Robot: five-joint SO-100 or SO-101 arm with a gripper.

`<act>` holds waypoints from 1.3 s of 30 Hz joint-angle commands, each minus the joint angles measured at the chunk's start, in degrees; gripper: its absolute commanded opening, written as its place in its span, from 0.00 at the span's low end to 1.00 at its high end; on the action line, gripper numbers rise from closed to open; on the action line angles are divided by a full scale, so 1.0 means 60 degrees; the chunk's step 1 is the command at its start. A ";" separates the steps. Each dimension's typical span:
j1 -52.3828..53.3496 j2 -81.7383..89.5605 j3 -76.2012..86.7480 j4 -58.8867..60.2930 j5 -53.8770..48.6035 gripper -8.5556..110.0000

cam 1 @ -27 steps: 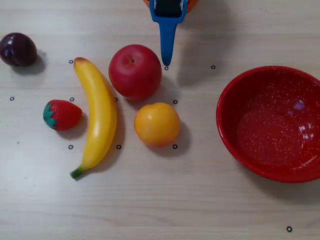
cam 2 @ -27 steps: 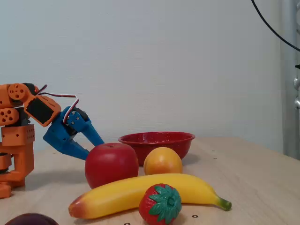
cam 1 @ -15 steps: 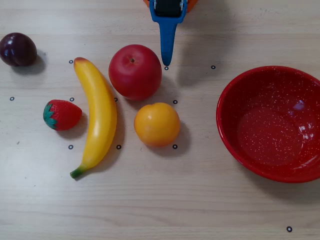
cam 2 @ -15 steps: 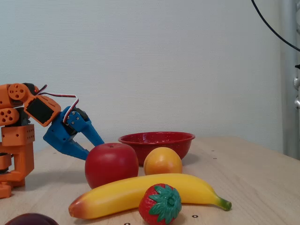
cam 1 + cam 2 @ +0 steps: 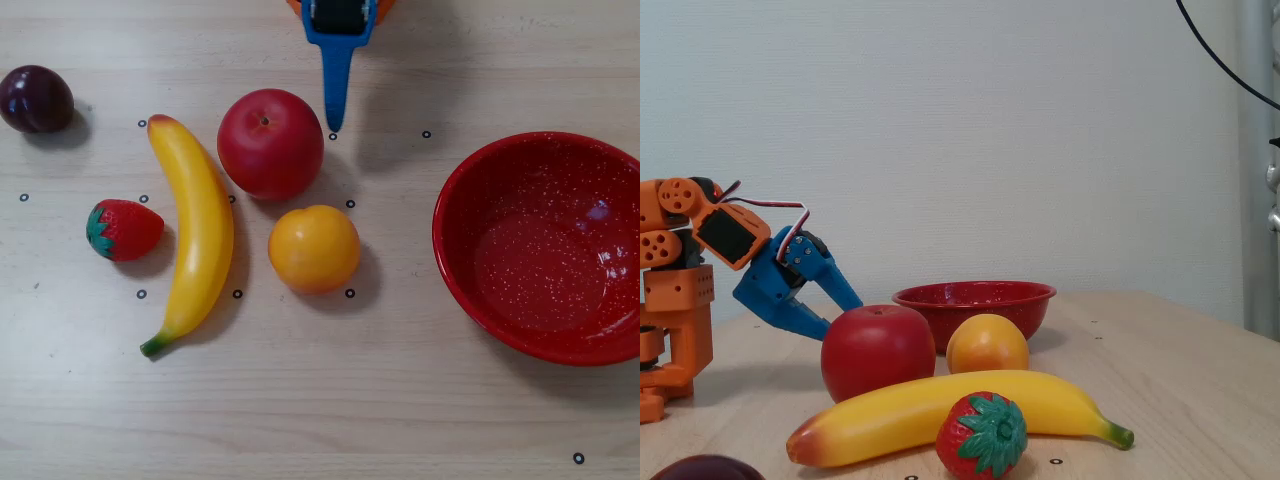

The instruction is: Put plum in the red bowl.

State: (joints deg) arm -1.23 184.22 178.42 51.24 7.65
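Note:
The plum is a dark maroon glossy ball at the far left of the overhead view; only its top shows at the bottom left of the fixed view. The red bowl with white speckles stands empty at the right, and at the back in the fixed view. My blue gripper reaches in from the top edge, just right of the red apple and far from the plum. In the fixed view the gripper hangs tilted down behind the apple, its jaws a little apart and holding nothing.
A red apple, an orange, a yellow banana and a strawberry lie between the plum and the bowl. The orange arm base stands at the left of the fixed view. Small black dots mark the wooden table.

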 commanded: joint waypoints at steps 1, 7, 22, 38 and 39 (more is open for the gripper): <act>-0.0015 0.0146 0.0044 -0.0117 0.0000 0.08; 0.0088 -0.0366 -0.0073 -0.0586 0.0103 0.07; -0.0586 -0.4951 -0.6636 0.3223 0.0249 0.08; -0.3398 -1.0562 -1.4561 0.7881 0.2432 0.12; -0.3560 -1.0854 -1.4883 0.7954 0.2563 0.12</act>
State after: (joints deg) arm -20.21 120.06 95.62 97.65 21.09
